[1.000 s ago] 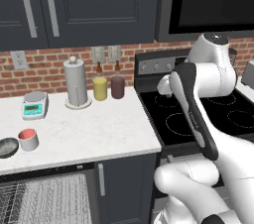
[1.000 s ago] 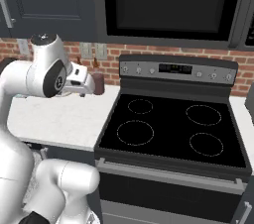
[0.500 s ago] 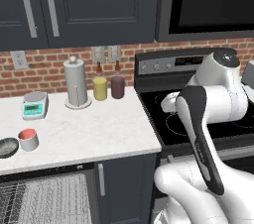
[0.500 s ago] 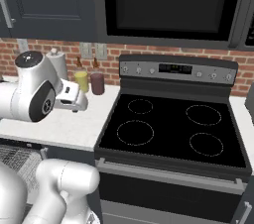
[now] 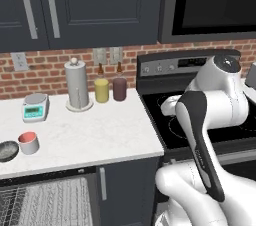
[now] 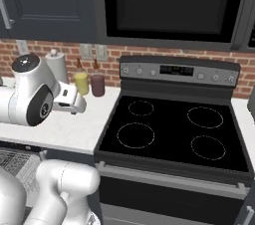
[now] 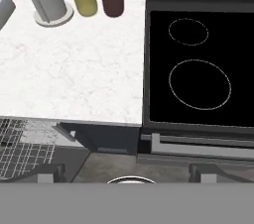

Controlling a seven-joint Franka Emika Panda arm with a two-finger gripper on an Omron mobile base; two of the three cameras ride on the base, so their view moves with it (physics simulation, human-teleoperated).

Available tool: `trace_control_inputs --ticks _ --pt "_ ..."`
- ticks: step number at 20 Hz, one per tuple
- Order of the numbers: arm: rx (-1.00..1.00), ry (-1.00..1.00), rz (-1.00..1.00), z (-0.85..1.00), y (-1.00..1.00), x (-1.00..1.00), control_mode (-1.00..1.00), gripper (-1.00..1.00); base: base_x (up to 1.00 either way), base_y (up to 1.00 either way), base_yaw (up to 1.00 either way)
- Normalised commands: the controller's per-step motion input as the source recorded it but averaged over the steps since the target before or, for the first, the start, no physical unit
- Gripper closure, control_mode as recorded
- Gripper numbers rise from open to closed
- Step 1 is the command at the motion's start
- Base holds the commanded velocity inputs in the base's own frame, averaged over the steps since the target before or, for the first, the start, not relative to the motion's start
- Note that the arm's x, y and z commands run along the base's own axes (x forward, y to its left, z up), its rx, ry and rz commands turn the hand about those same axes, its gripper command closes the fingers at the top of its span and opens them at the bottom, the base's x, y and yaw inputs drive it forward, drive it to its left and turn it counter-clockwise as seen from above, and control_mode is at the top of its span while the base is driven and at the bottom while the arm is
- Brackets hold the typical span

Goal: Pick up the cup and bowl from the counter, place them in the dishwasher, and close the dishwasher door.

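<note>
The cup (image 5: 29,142) stands upright on the counter (image 5: 100,135) near its front left edge; its pink inside looks empty. The bowl (image 5: 8,150) sits just beside the cup on its left, close to the counter edge, and nothing can be seen in it. Below them the dishwasher (image 5: 45,202) is open, and its wire rack (image 7: 25,146) shows no dishes in the visible part. At the back of the counter a yellow canister (image 5: 102,90) and a maroon canister (image 5: 119,89) stand side by side, next to a paper towel holder (image 5: 77,85). A kitchen scale (image 5: 35,107) sits further left. The gripper (image 6: 73,103) hangs above the counter near the stove (image 6: 174,129), well apart from the cup and bowl; its fingers are spread wide apart.
</note>
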Motion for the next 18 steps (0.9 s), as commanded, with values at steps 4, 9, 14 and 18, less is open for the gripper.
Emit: trace_control_inputs --ticks 4,9,14,18 --pt "0.00 0.00 0.00 0.00 0.00 0.00 1.00 -1.00 0.08 0.45 0.41" --pt "0.00 0.00 0.00 0.00 0.00 0.00 1.00 -1.00 -0.08 0.13 0.75" --pt "0.00 0.00 0.00 0.00 0.00 0.00 1.00 -1.00 -0.04 -0.14 0.80" --pt "0.00 0.00 0.00 0.00 0.00 0.00 1.00 -1.00 0.00 -0.06 0.74"
